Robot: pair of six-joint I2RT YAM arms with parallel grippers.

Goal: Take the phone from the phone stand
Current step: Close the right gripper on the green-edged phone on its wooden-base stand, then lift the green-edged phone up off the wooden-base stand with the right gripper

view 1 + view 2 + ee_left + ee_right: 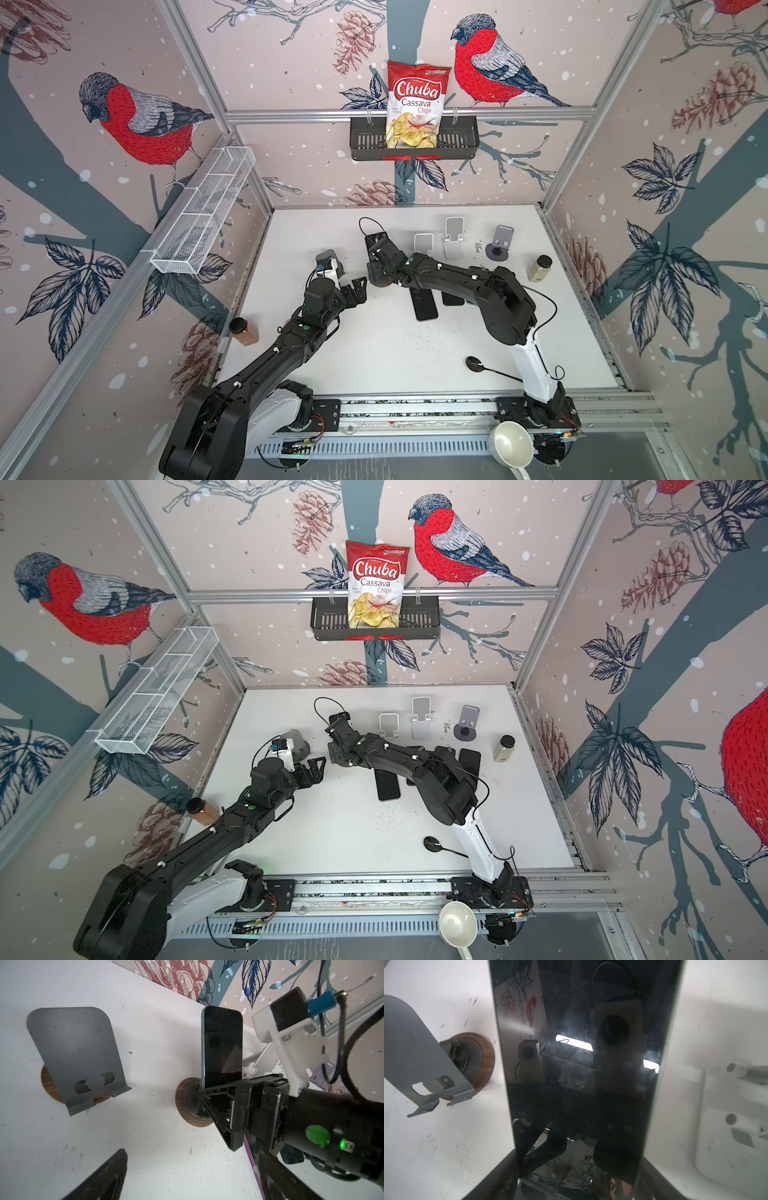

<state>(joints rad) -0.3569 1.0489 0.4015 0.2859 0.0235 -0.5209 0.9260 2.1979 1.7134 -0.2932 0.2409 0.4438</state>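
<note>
A glossy black phone (pixel 222 1047) on a round wooden stand (pixel 182 1103) is flanked by the right hand (pixel 200 1103), grip unclear; the left hand (pixel 360 291) is spread.

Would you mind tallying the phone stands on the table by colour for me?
Dark grey stands with wooden bases: 2, the empty stand and the occupied stand, which holds the phone
White stands: 2
Lilac-grey stand with a dark round base: 1
Total: 5
</note>
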